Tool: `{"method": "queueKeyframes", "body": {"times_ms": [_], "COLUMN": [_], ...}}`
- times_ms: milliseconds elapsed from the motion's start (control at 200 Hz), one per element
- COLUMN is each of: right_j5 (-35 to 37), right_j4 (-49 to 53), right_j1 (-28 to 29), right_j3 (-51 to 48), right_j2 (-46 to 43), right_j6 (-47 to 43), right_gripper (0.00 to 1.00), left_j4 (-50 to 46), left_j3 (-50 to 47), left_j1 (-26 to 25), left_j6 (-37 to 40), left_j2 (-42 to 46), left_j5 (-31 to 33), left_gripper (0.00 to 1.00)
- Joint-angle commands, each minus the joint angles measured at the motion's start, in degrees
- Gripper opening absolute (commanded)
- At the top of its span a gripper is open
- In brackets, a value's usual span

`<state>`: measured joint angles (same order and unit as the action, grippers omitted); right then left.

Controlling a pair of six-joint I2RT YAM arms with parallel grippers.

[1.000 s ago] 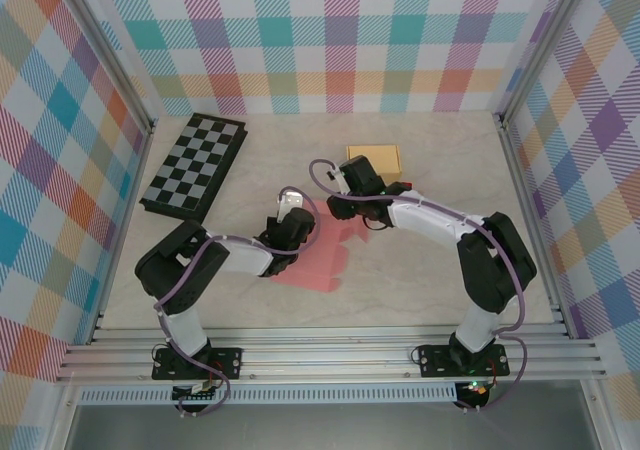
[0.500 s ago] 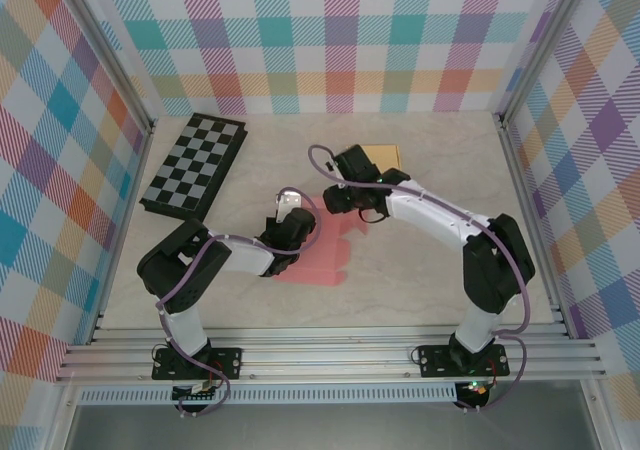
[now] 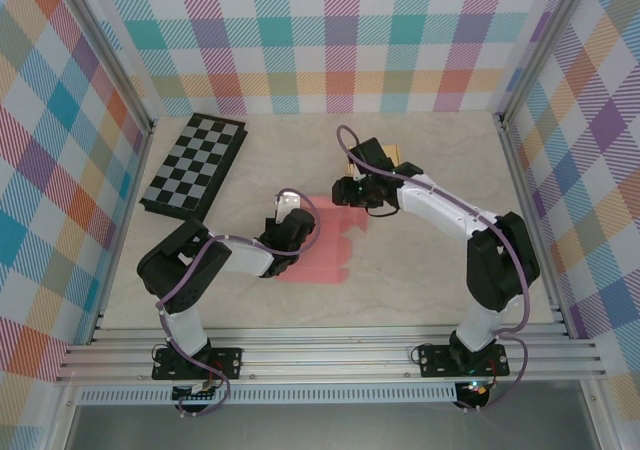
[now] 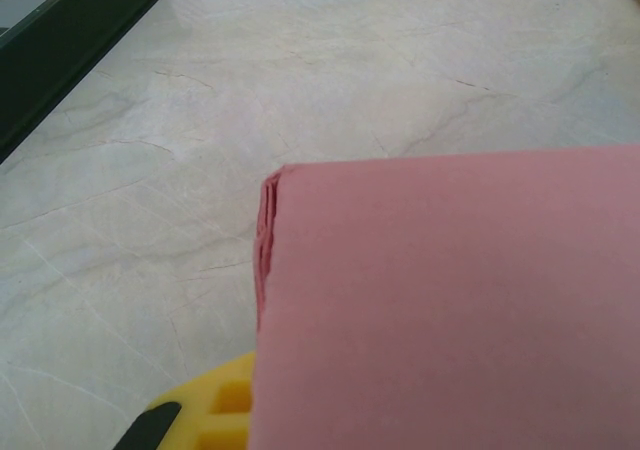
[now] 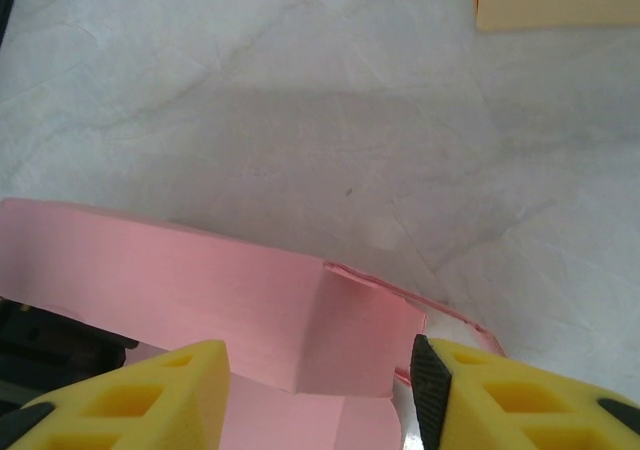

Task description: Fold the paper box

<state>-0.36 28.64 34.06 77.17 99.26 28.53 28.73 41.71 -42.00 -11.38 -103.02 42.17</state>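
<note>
The light, floppy paper box lies under both grippers. The left gripper is closed on its edge; the right gripper stands open around a raised flap. I think it is best to take hold near the creases.

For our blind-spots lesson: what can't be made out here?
Top external: the right arm covers most of the tan box.
Left wrist: the pink paper box hides the left jaws' tips; the chessboard is cut by the frame edge.
Right wrist: the frame's top edge crops the tan box.
</note>
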Motion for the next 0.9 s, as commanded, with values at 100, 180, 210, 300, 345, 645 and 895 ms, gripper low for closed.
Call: {"method": "queueKeyframes", "body": {"times_ms": [100, 180, 210, 300, 345, 645, 895], "right_j5": [-6.7, -9.0, -9.9, -12.4, -13.6, -19.6, -12.4], "right_j4": [-5.8, -7.3, -7.9, -10.5, -11.8, -21.8, -18.9], "right_j1": [0.3, 0.3, 0.3, 0.3, 0.3, 0.2, 0.2], "right_j3": [-1.6, -1.9, -2.1, -2.8, -3.4, -7.8, -10.4], "right_j2": [1.9, 2.4, 2.6, 2.7, 2.7, 2.2, -1.9], "right_j6": [3.8, 5.3, 5.9, 7.8, 8.8, 16.3, 14.7], "right_gripper": [0.53, 0.53, 0.53, 0.53, 0.53, 0.52, 0.52], "left_j4": [-5.6, -5.8, -5.8, -6.1, -6.2, -7.0, -7.2], "left_j3": [-1.7, -1.2, -1.2, -0.7, -0.5, 0.1, 0.3], "left_j1": [-0.8, -0.9, -1.0, -1.3, -1.5, -2.0, -2.0], "left_j6": [-0.1, 0.0, 0.0, -0.2, -0.2, -0.6, -0.7], "left_j2": [-1.0, -1.2, -1.3, -1.6, -1.7, -2.2, -3.0], "left_j5": [0.8, 0.6, 0.6, 0.6, 0.6, 1.4, 2.6], "left_gripper": [0.04, 0.04, 0.04, 0.04, 0.04, 0.04, 0.04]}}
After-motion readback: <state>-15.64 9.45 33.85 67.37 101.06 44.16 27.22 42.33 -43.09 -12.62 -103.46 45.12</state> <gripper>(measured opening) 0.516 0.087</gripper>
